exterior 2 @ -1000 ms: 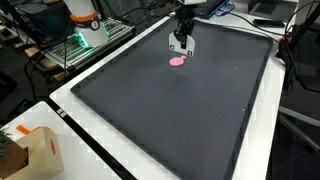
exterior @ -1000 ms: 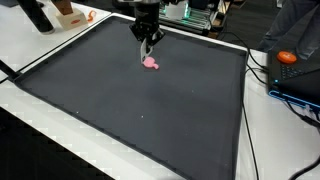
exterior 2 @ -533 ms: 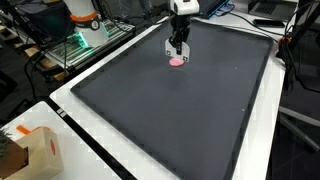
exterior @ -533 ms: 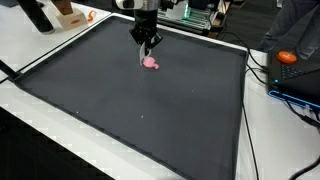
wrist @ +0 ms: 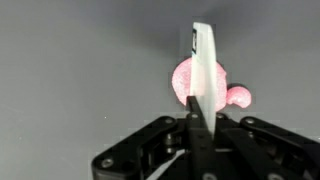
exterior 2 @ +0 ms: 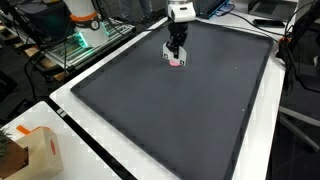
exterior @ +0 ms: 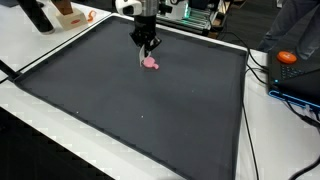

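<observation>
A small pink blob-shaped object (exterior: 153,64) (exterior 2: 178,63) lies on the far part of a large dark mat (exterior: 150,110) (exterior 2: 180,110). My gripper (exterior: 146,46) (exterior 2: 176,48) hangs just above it, pointing down. In the wrist view the gripper (wrist: 200,108) is shut on a thin white flat strip (wrist: 203,60). The strip sticks out from between the jaws and crosses in front of the pink object (wrist: 236,96), hiding its middle. Whether the strip's tip touches the pink object cannot be told.
The mat lies on a white table (exterior: 50,45). An orange object (exterior: 287,57) and cables sit on gear past one mat edge. A cardboard box (exterior 2: 30,150) stands at a table corner. Lab equipment (exterior 2: 85,35) crowds the back.
The gripper has shifted sideways and a little lower, closer to the pink object. The pink object has stayed in place.
</observation>
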### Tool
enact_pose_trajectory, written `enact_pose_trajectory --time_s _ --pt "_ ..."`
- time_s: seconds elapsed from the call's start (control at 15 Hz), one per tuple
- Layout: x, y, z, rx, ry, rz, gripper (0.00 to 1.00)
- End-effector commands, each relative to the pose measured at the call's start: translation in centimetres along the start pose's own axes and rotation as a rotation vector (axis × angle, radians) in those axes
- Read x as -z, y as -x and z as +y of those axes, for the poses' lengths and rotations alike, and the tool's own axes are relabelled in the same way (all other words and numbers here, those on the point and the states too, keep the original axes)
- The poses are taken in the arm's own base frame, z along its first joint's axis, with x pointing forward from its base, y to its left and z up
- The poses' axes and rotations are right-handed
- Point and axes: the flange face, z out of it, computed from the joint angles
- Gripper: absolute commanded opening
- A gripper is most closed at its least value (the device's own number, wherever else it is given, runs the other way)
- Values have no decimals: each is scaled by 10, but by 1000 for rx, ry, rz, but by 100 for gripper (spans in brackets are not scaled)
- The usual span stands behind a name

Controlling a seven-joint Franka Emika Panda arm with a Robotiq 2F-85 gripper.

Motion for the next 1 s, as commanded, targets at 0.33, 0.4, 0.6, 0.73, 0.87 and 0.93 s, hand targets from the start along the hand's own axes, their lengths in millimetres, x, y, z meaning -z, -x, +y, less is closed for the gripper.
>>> enact_pose_trajectory --time_s 0.33,0.4,0.6,0.73,0.87,0.93 --pt "-23 -7 -3 15 8 8 1" --pt "-24 -9 -4 20 8 15 1" --pt "-25 -20 -4 35 27 32 1" --pt "-24 -27 -6 50 34 40 1" --pt "-23 -36 -9 60 33 51 1" --pt "-24 -38 -10 62 33 52 1"
